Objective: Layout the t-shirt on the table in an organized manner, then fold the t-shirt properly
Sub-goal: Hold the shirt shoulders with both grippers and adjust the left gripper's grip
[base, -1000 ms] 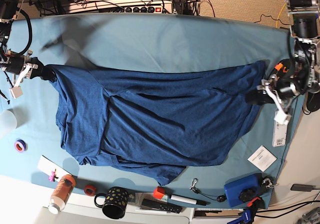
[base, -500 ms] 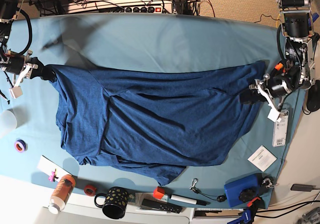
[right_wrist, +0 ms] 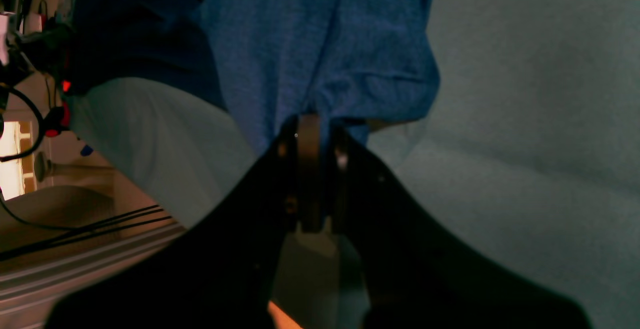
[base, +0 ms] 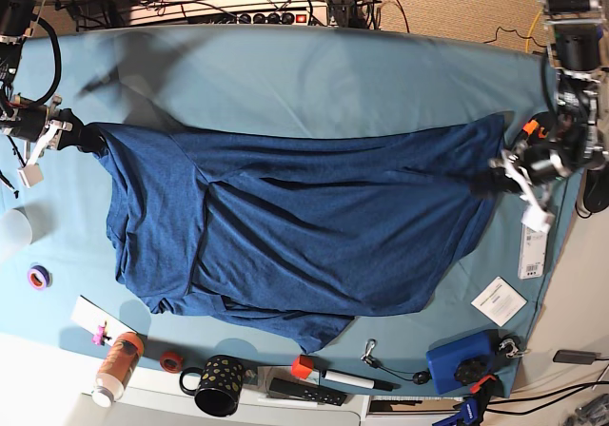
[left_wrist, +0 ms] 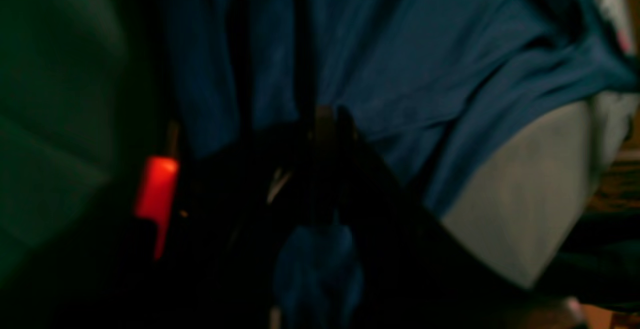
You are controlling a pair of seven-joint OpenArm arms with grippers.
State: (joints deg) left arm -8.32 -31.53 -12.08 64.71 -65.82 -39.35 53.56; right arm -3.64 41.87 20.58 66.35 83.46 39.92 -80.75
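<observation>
Since a second ago, your left claw (base: 497, 181) has snapped together on the edge of the t-shirt (base: 304, 226), and that arm has shifted a little at the far end of the surface (base: 285, 74). Now it pinches a bit of blue cloth. Your right claw (base: 81, 139) is pressed together too, pinching the shirt's other end. The shirt lies stretched between them across the middle of the surface, but its near side is bunched and folded under.

To do this step well, I think you should pull both claws apart slowly and evenly, so the cloth goes flat without slipping out. Keep them low. Watch the mug (base: 219, 385) and bottle (base: 116, 367) near the shirt's bunched edge.
</observation>
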